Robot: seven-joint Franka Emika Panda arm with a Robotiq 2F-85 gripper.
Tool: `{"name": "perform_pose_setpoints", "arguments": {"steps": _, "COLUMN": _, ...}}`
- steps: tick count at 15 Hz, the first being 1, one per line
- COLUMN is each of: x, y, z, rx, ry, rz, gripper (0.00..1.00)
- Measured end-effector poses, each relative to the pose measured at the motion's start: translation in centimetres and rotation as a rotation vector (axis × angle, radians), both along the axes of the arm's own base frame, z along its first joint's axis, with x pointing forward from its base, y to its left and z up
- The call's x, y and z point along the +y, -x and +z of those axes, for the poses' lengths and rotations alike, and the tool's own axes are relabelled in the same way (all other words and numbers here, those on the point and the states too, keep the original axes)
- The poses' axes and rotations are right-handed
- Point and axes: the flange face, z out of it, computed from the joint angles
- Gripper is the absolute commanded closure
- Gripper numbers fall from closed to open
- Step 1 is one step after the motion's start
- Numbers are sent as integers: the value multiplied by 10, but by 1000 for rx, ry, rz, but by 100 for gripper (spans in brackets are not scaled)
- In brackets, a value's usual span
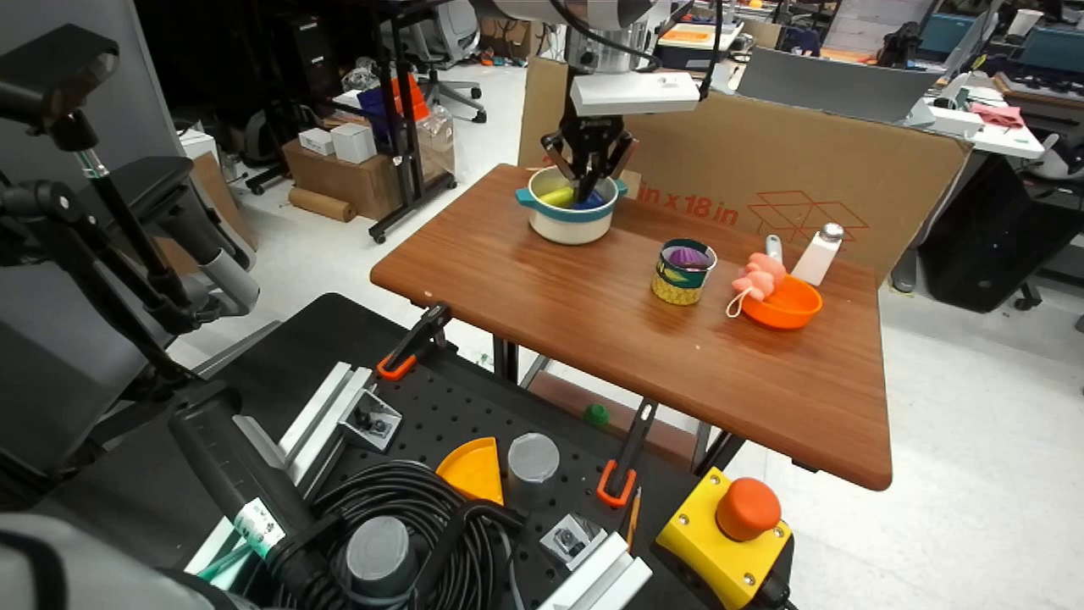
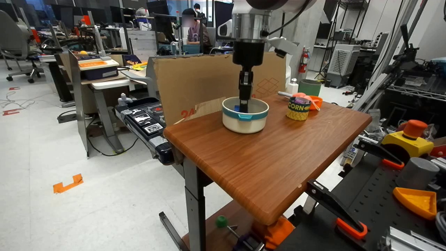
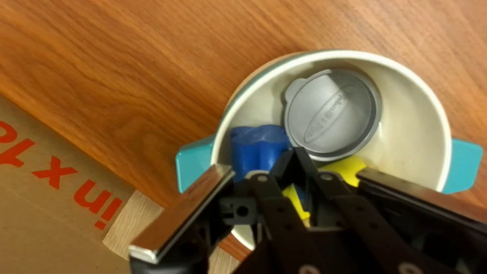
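Note:
My gripper (image 3: 292,153) reaches down into a cream pot (image 3: 342,54) with teal handles. In the wrist view its fingertips meet, and I see nothing between them. Just left of the tips lies a blue lobed object (image 3: 257,146), partly covered by the fingers. A round grey lid-like piece (image 3: 335,114) rests in the pot right above the tips. Part of a yellow object (image 3: 347,169) shows to the right, and more yellow appears through the gap in the linkage. In both exterior views the pot (image 1: 569,227) stands on the wooden table, hiding the lowest part of the fingers.
On the table stand a corn can (image 2: 298,109) with something purple inside, an orange pan (image 1: 783,312) with a pink toy (image 1: 756,278) against it, and a white shaker (image 1: 818,256). A tall cardboard sheet (image 1: 694,152) rises along the table edge behind the pot.

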Motion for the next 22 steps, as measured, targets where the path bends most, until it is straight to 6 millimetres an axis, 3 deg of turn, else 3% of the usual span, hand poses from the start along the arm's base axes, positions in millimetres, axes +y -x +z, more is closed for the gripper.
{"name": "perform_pose_setpoints", "arguments": {"steps": 4, "x": 6, "y": 0, "z": 4, "rx": -5, "ry": -5, "rz": 29, "gripper": 99}}
{"name": "perform_pose_setpoints", "arguments": {"steps": 9, "x": 17, "y": 2, "z": 26, "rx": -39, "ry": -12, "rz": 76, "gripper": 99}}
{"name": "perform_pose_setpoints", "arguments": {"steps": 10, "x": 18, "y": 2, "z": 31, "rx": -46, "ry": -12, "rz": 82, "gripper": 69}}
{"name": "perform_pose_setpoints", "arguments": {"steps": 11, "x": 18, "y": 3, "z": 35, "rx": -51, "ry": -12, "rz": 88, "gripper": 68}}
{"name": "perform_pose_setpoints", "arguments": {"steps": 20, "x": 18, "y": 8, "z": 41, "rx": -54, "ry": -8, "rz": 104, "gripper": 5}}
{"name": "perform_pose_setpoints", "arguments": {"steps": 22, "x": 18, "y": 8, "z": 40, "rx": -52, "ry": -8, "rz": 106, "gripper": 0}}
